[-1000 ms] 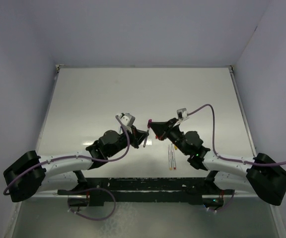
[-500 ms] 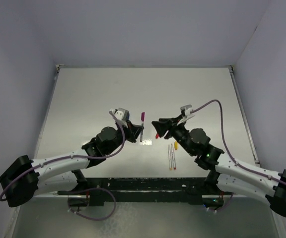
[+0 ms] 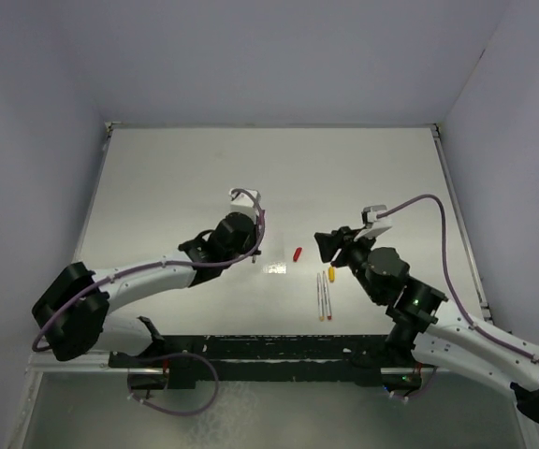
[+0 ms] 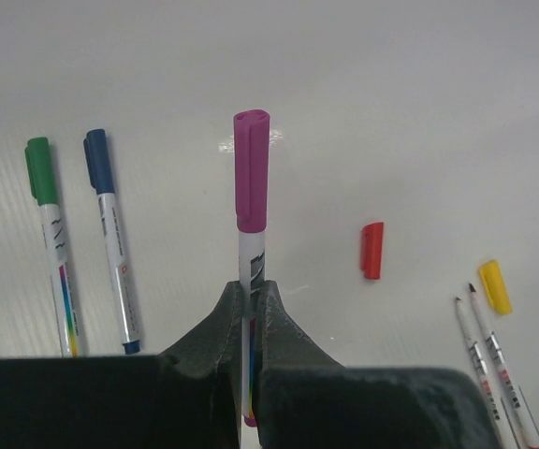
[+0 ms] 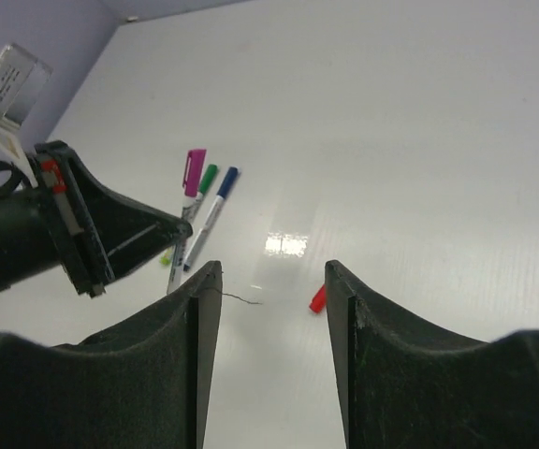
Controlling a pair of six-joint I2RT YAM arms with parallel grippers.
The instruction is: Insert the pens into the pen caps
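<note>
The left claw (image 4: 251,301) pinches a pen with a pink cap (image 4: 251,182) on its end, near the middle of the desk (image 3: 176,168). A green-capped pen (image 4: 52,243) and a blue-capped pen (image 4: 110,238) lie side by side to its left. The right claw (image 5: 272,269) has its two fingers wide apart with nothing in them, a bit toward the right edge, and a red cap (image 3: 297,253) lies between the claws, with a yellow cap (image 3: 331,274) and two pens with no caps (image 3: 323,296) close together nearer the near edge.
</note>
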